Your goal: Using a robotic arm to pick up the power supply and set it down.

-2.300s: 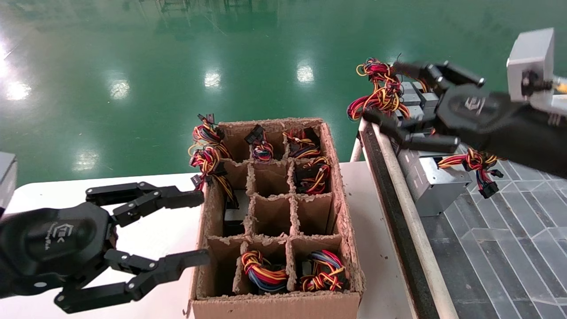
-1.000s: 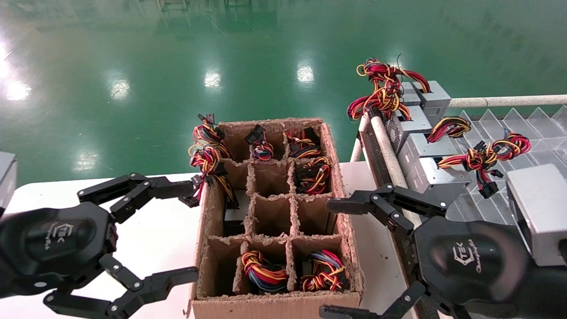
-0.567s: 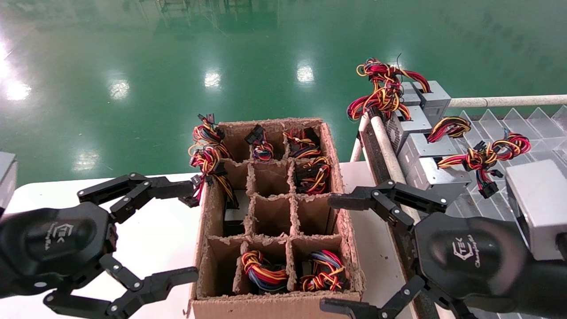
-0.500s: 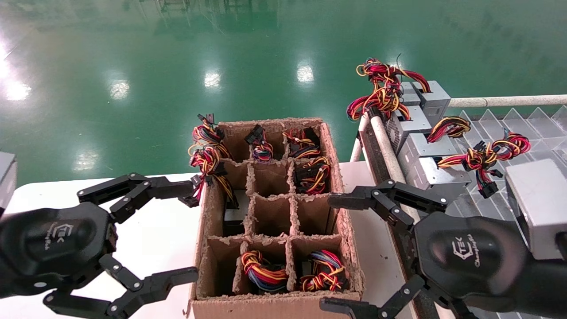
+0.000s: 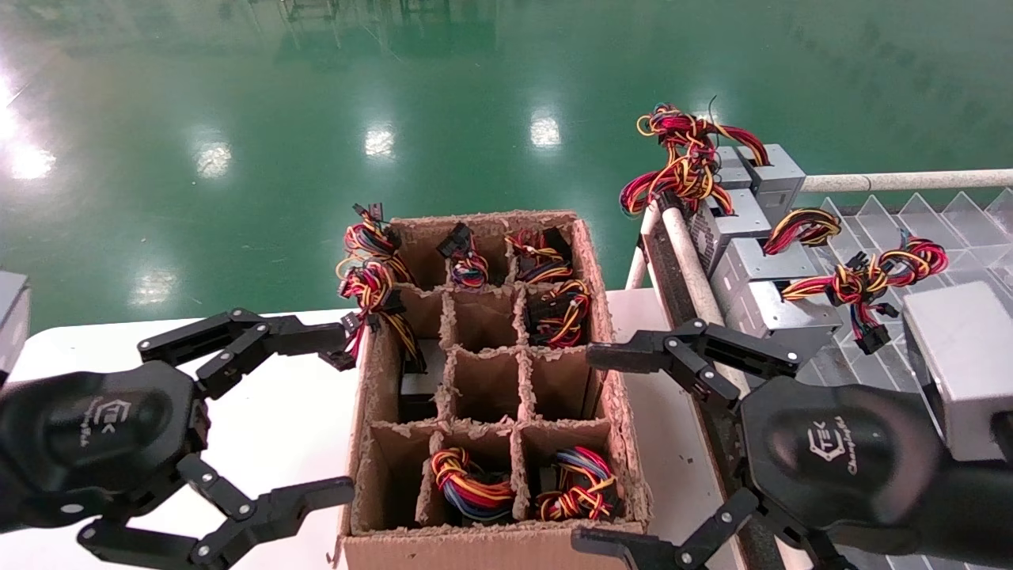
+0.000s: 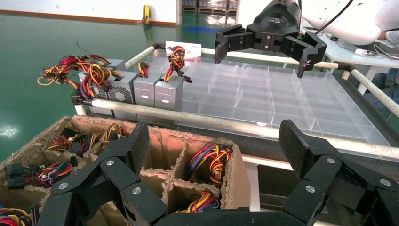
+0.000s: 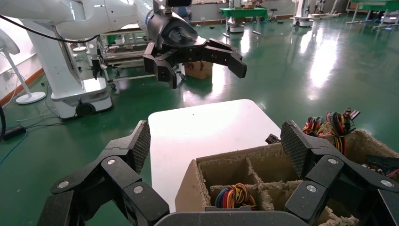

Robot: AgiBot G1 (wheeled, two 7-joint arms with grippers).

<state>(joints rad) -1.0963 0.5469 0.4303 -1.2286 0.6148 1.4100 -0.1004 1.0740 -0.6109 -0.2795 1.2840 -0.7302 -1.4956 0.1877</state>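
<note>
The cardboard box (image 5: 491, 380) sat mid-table, wire-topped power supplies (image 5: 475, 475) in its cells. Right gripper (image 5: 613, 451), fingers wide and empty, hovered beside it; left gripper (image 5: 336, 423) likewise. Loose wires (image 5: 372, 277) risked snagging any lift.

White "TEK" logo — left gripper (image 5: 265, 431) palm; right gripper (image 5: 633, 451) palm
</note>
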